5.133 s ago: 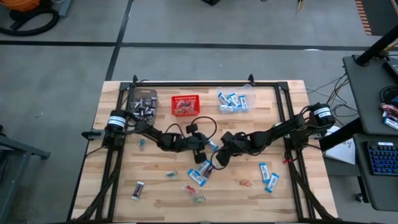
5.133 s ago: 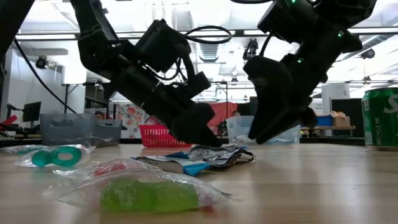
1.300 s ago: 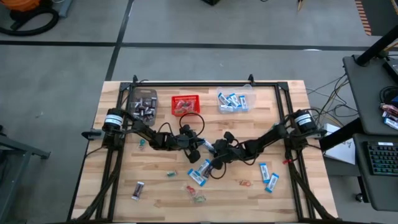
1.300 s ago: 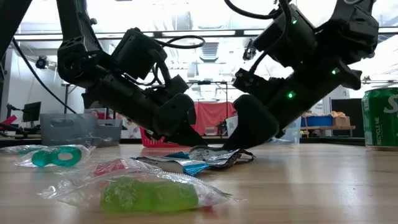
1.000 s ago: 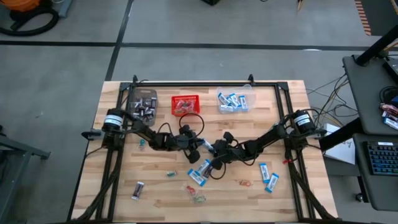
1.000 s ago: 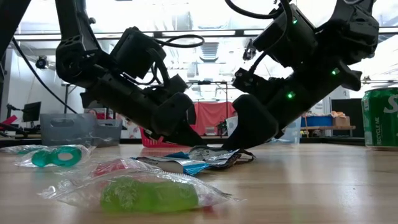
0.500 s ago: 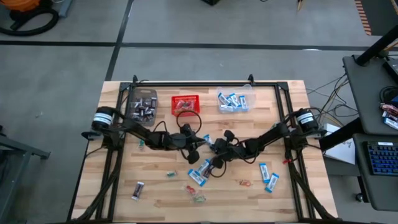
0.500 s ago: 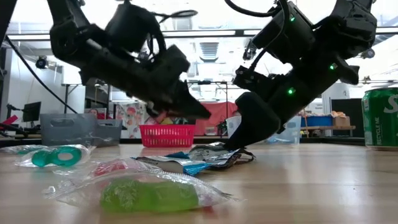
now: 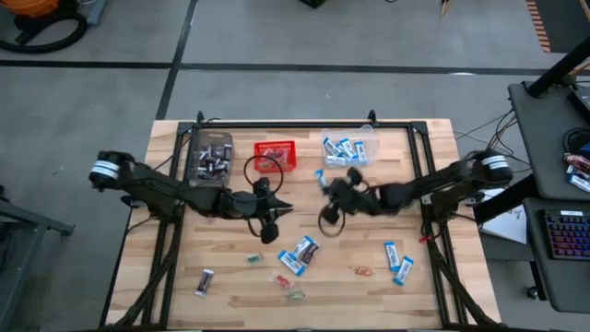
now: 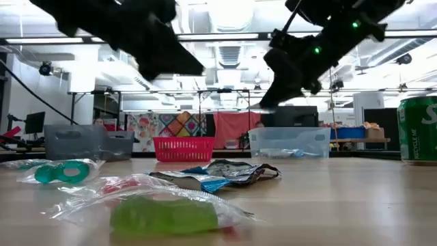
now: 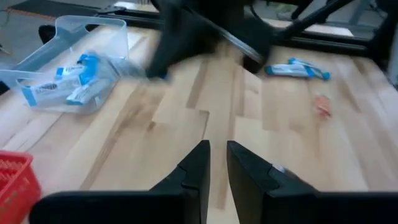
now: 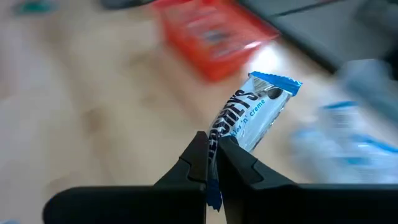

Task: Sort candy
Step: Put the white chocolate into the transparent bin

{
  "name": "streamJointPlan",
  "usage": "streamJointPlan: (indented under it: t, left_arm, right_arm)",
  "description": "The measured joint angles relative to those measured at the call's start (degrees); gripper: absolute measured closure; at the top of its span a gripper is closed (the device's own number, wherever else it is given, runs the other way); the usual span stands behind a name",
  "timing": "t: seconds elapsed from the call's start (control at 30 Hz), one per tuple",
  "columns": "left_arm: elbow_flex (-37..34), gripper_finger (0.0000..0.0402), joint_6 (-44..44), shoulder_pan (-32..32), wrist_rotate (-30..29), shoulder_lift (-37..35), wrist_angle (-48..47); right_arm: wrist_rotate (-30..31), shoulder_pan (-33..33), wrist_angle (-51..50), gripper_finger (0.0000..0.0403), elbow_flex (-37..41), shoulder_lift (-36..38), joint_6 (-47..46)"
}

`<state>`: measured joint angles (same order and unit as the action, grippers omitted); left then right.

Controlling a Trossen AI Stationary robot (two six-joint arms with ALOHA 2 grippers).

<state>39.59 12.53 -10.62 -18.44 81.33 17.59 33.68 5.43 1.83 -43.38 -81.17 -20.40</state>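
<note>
The right arm is reaching in from the desk's (image 9: pixel 406 295) right edge, stretched nearly flat toward the middle. Its right hand (image 12: pixel 211 160) is clenching one end of a blue-and-white candy packet (image 12: pixel 249 118), which is sticking out past the fingertips, clear of the desk — in the high view that packet (image 9: pixel 320 175) is showing just beside the clear bin (image 9: pixel 349 150) of matching packets at the desk's far edge. In the low view the right hand (image 10: pixel 268 102) is hanging well above the wood.

The left arm is extending from the left edge across the desk, with the left hand (image 9: pixel 279 208) pointing toward the centre, below the red basket (image 9: pixel 275 155). In its wrist view the left hand (image 11: pixel 216 163) is showing its fingers drawn almost together with a narrow gap — nothing is visible between them.

Loose candy is lying on the near half of the desk: a small cluster of packets (image 9: pixel 300 254) near the centre, two blue-and-white packets (image 9: pixel 397 261) to the right and a dark bar (image 9: pixel 205 281) at the near left. A second bin (image 9: pixel 211 155) at the far left is holding dark bars.
</note>
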Motion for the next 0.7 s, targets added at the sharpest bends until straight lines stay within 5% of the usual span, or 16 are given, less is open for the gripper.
streamJointPlan:
  t: [0.3,0.43,0.7]
  left_arm:
    - [0.0,0.0365,0.2,-3.9,0.0,-9.0,-6.2]
    - [0.0,0.0365,0.3,-4.6,0.0,-9.1,-6.7]
    - [0.0,0.0365,5.4,-4.7,0.0,-7.4,-10.7]
  right_arm:
    - [0.4,-22.2,-15.4,0.0395,-0.1,11.3,-6.1]
    - [-7.7,-30.7,-17.0,0.0391,-0.1,11.1,-8.0]
    - [-12.7,-33.6,-16.7,0.0316,-0.1,10.9,-7.5]
